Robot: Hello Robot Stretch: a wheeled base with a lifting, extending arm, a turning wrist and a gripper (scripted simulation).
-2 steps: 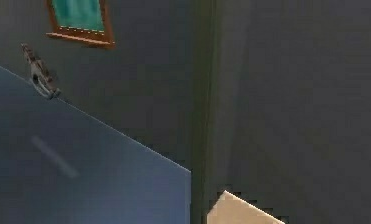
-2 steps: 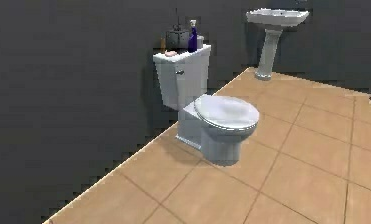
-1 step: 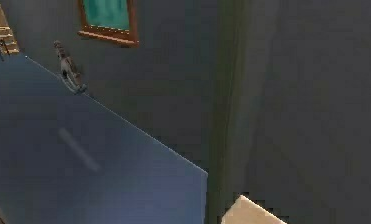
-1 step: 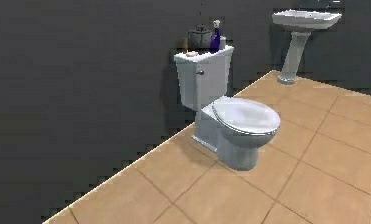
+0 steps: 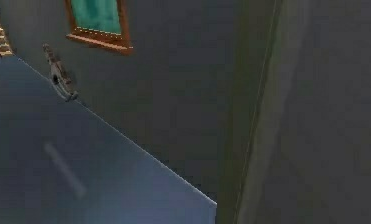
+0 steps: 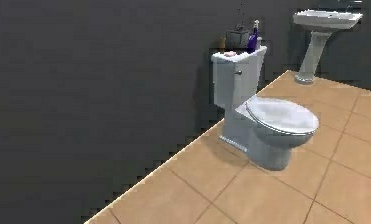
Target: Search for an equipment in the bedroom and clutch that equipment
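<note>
Forward view first: a smooth blue-grey floor (image 5: 83, 170) fills the lower left and meets a dark grey wall (image 5: 183, 80) along a slanting line. On the right a paler wall edge (image 5: 245, 120) runs from top to bottom. One picture (image 5: 97, 22) hangs on the dark wall, teal in a brown frame. One small dark-and-grey thing (image 5: 61, 74) lies where floor meets wall; its shape is too vague to say whether it is the equipment. One brownish bit (image 5: 0, 42) shows at the left edge, too little of it to name. Arm side view next: this is a bathroom, with tan floor tiles (image 6: 293, 190) and a dark wall (image 6: 93, 90). One white toilet (image 6: 261, 108) stands against that wall, its lid down. On its tank stand one blue bottle (image 6: 252, 40) and a few small dark things (image 6: 236, 40), touching or just beside each other, too small to count surely. One white pedestal sink (image 6: 324, 30) stands farther along, well apart from the toilet. Of the gripper, I cannot tell its state.
</note>
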